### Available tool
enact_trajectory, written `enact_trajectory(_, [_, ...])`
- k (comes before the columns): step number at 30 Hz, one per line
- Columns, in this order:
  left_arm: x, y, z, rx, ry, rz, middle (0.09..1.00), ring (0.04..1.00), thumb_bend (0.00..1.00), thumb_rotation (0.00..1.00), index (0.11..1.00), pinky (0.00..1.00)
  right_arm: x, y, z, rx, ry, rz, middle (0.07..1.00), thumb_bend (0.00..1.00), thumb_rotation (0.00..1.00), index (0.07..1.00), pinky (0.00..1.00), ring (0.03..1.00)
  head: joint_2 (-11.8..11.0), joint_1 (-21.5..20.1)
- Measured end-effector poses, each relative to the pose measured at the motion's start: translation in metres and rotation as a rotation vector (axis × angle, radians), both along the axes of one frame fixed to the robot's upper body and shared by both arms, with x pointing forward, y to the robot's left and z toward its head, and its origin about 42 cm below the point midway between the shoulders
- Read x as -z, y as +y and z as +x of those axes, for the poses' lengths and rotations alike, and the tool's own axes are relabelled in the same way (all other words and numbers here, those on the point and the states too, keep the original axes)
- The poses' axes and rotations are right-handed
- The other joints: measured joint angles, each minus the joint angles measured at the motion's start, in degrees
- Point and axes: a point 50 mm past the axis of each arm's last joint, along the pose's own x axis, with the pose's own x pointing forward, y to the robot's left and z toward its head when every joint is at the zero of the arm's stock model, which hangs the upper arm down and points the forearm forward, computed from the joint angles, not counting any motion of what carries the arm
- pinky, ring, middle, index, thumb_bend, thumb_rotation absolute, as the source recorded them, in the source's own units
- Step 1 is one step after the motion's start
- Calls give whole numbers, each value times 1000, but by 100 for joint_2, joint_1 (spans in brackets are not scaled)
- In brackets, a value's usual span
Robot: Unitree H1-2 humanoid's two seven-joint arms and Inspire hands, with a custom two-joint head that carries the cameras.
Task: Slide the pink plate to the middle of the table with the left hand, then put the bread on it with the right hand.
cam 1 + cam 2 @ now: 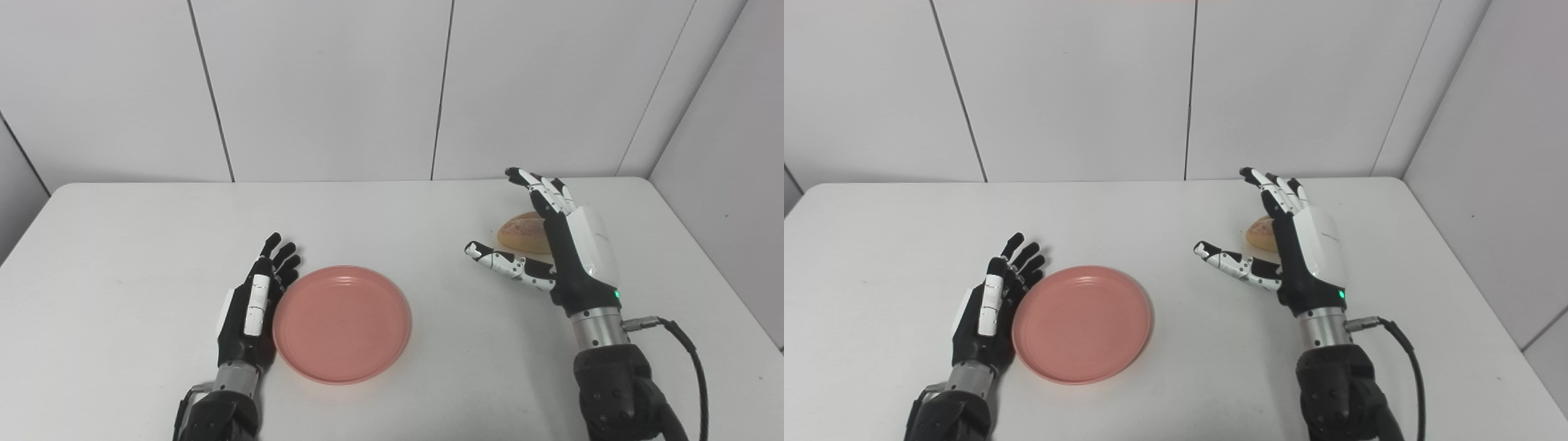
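A: In the left eye view, pale wall panels stood behind a white table point(122, 245). Where was the pink plate point(342, 323)?

B: Lower centre of the frame, flat on the table. The left hand point(254, 306) stood edge-on against its left rim, fingers straight and spread, holding nothing; I judged that a pushing pose, not a grasp.

A: And the bread point(523, 233)?

B: Right of centre, partly hidden behind the right hand point(560, 245), whose fingers and thumb were wide apart, likely readying to take it.

A: The right eye view?

B: Same layout: plate point(1082, 323) lower centre-left, left hand point(992, 306) beside its rim, the splayed right hand point(1298, 245) covering most of the bread point(1260, 233).
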Motion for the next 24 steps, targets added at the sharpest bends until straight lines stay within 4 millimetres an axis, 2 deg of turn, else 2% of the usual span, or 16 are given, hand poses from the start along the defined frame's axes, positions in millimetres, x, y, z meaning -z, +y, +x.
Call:
enact_trajectory(7, [0, -1, 0, -2, 0, -3, 898, 890, 807, 841, 909, 963, -18, -27, 12, 120, -51, -231, 849, 1000, 692, 805, 1000, 1000, -88, 105])
enact_trajectory(13, [0, -2, 1, -1, -1, -7, 894, 883, 806, 843, 901, 947, -5, -63, 35, 208, 42, -316, 828, 1000, 655, 770, 1000, 1000, -167, 141])
enact_trajectory(17, [0, -2, 1, -1, -1, -8, 892, 879, 790, 846, 907, 978, 1, -77, 45, 244, 77, -367, 815, 1000, 636, 748, 1000, 1000, -211, 167])
enact_trajectory(24, [0, -4, 0, 2, -1, -9, 895, 868, 800, 839, 905, 968, 7, -98, 70, 287, 140, -426, 767, 1000, 576, 697, 1000, 1000, -220, 228])
